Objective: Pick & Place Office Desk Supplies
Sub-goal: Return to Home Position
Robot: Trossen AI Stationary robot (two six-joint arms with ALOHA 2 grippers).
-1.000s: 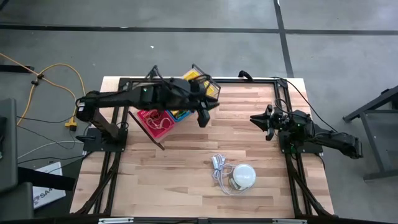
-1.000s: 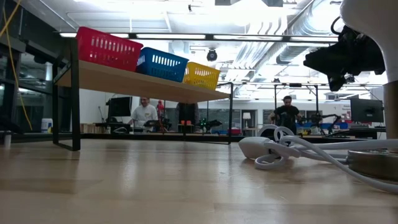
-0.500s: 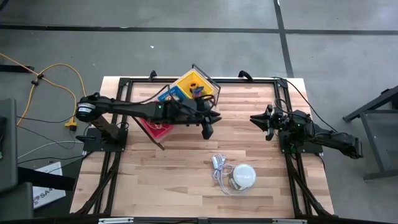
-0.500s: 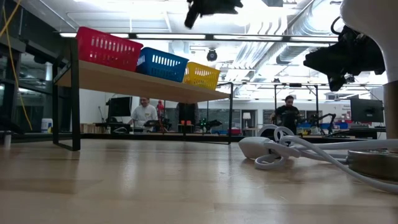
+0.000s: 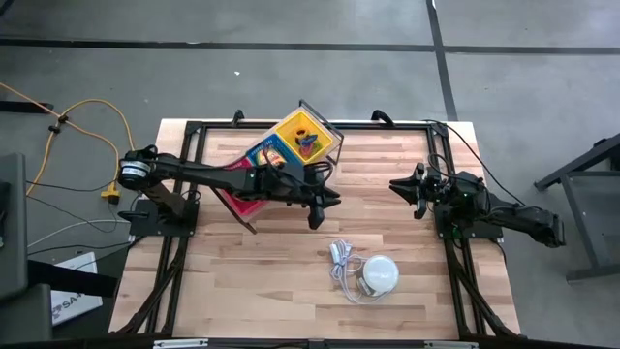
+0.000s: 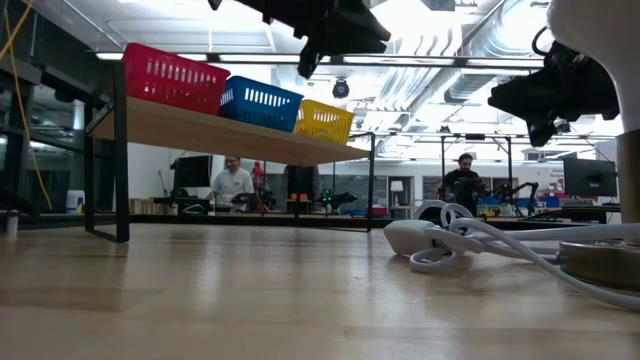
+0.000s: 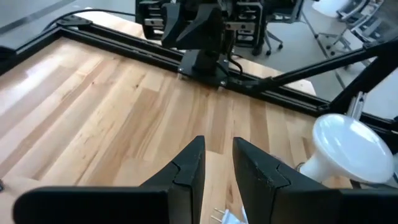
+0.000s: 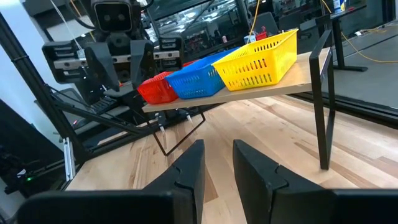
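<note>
My left claw (image 7: 217, 143) stands slightly spread and empty. It has swung off the baskets and now hangs over bare table (image 5: 281, 252). Clip pieces (image 5: 308, 142) lie uncovered in the yellow basket (image 5: 327, 129): a drop-off looks done. The right claw (image 8: 217, 144) waits at the right edge, likewise slightly spread and empty.

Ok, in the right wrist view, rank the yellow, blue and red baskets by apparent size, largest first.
1. yellow basket
2. blue basket
3. red basket

The yellow one sits nearest that camera and the red is partly hidden behind the blue, so their true sizes may well match.
</note>
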